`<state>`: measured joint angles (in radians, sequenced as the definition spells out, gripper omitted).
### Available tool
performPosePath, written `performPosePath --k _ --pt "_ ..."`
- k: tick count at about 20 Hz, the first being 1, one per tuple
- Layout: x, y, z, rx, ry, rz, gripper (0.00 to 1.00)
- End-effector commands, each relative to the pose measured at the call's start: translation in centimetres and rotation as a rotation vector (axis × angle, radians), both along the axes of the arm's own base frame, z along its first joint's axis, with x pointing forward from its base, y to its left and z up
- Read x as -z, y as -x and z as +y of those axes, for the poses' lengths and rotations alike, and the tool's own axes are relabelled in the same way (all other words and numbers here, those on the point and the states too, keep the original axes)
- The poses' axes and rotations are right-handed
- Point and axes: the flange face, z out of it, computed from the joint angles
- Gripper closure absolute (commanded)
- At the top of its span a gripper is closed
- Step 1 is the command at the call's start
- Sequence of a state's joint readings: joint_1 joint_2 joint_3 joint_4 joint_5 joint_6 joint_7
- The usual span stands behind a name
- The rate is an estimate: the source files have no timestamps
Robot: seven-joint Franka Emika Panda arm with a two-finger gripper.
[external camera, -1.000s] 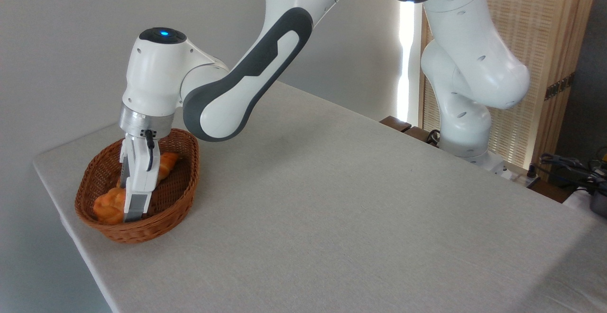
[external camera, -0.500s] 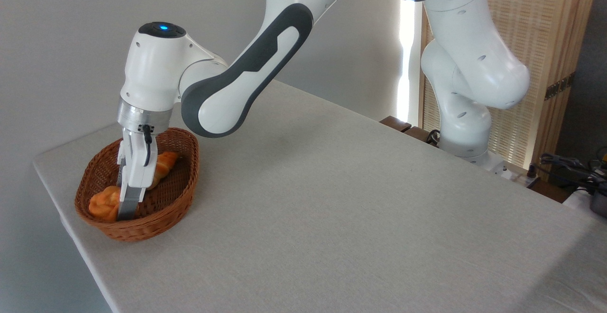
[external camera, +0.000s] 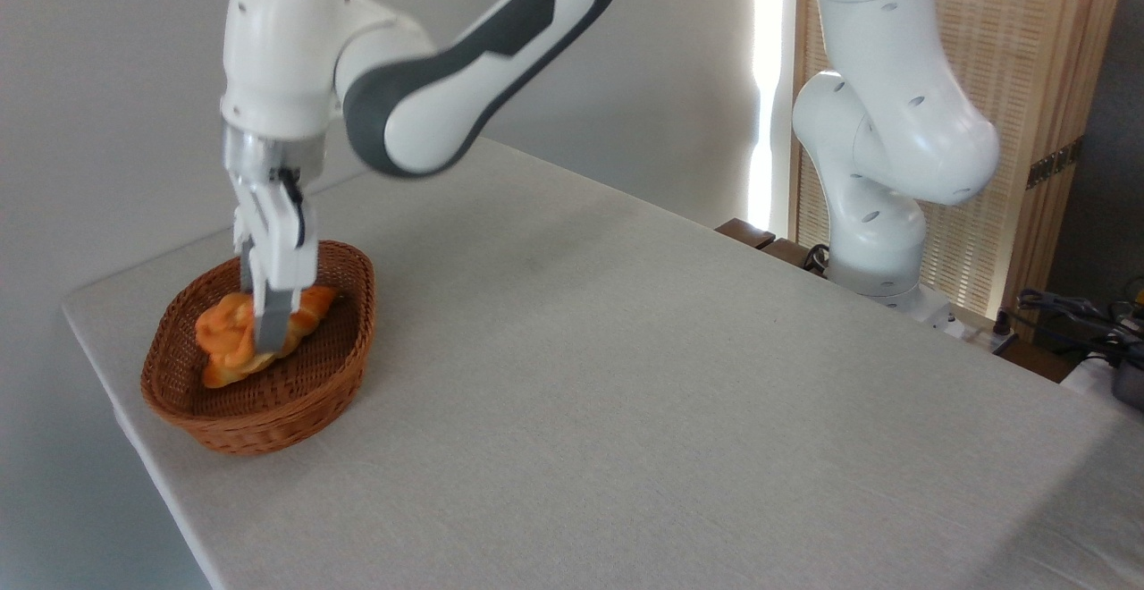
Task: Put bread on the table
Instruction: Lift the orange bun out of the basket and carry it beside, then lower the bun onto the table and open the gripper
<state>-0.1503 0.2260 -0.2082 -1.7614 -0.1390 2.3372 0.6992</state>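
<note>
— Rising now: my pincer (external camera: 268,335) is clenching the bread (external camera: 228,340), lifting it above the basket (external camera: 340,366).
— Risk?
— I'm gripping its edge; swinging toward the table (external camera: 626,375) could shake it loose.

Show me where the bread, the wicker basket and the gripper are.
bread (external camera: 225,335): fixed camera, on its orange swirled top.
wicker basket (external camera: 268,420): fixed camera, on the near outer wall.
gripper (external camera: 268,340): fixed camera, between the tips of its fingers.

Glossy bread (external camera: 228,340) in a rough woven wicker basket (external camera: 268,411) — matt cloth-covered table (external camera: 626,375).
</note>
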Motion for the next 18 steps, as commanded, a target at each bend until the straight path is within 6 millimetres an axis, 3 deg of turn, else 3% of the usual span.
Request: performPosePath --k 1,4,5,8,11,16,18 --pt "-4.6 2.2 5.0 0.000 -0.045 0.076 0.58" --pt "-5.4 4.4 8.5 0.178 -0.140 0.188 0.54" --pt "-4.8 5.1 8.9 0.261 -0.180 0.236 0.54" --pt "-1.7 6.0 9.9 0.392 -0.367 0.333 0.39" --pt "1.3 7.0 9.0 0.472 -0.486 0.383 0.00" --pt "4.2 6.9 7.1 0.520 -0.510 0.424 0.00" --pt "4.4 7.1 6.3 0.526 -0.511 0.426 0.00"
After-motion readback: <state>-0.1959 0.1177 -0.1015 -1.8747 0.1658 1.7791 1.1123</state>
